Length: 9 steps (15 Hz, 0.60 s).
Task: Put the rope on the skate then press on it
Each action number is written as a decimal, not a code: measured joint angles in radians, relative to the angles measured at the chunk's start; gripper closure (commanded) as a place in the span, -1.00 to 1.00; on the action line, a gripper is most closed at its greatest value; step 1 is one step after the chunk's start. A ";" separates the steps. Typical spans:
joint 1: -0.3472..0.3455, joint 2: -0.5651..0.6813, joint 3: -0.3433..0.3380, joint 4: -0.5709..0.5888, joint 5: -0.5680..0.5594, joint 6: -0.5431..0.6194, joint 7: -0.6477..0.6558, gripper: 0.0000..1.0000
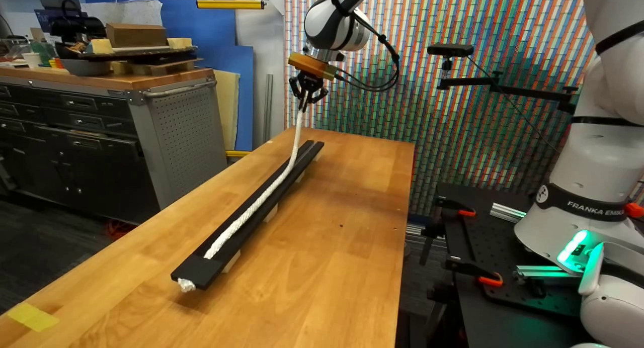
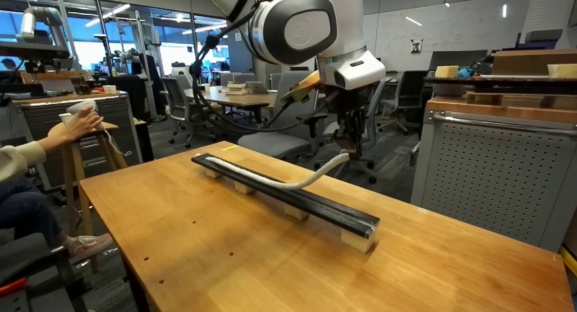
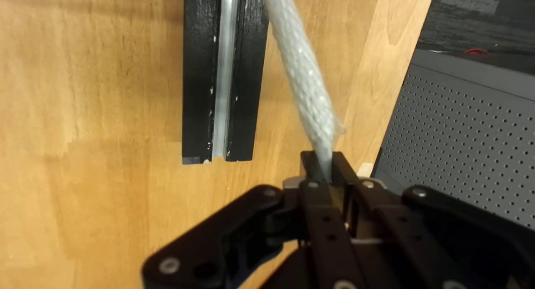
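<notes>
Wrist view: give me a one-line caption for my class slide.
The pincer grips the rope near one end, off to one side of the grooved rail.

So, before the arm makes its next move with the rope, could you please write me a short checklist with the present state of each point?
1. Hand shut on the rope: ok.
2. Rope's other end reaching the end of the skate away from the hand: ok, white tuft shows there.
3. Rope near the hand lowered onto the skate: not ok, it slopes up clear in both exterior views.
4. Rest of the rope pressed fully into the groove: cannot tell.
5. Skate fixed to the pale blocks beneath it: cannot tell.
</notes>
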State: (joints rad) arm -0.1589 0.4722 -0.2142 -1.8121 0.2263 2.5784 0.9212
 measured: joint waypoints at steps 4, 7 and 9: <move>-0.015 0.017 0.000 0.014 0.022 0.005 0.000 0.94; -0.019 0.033 0.000 0.024 0.033 0.008 0.000 0.94; -0.020 0.046 0.000 0.029 0.036 0.009 0.000 0.94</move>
State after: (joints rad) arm -0.1786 0.5181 -0.2139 -1.7835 0.2622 2.5876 0.9211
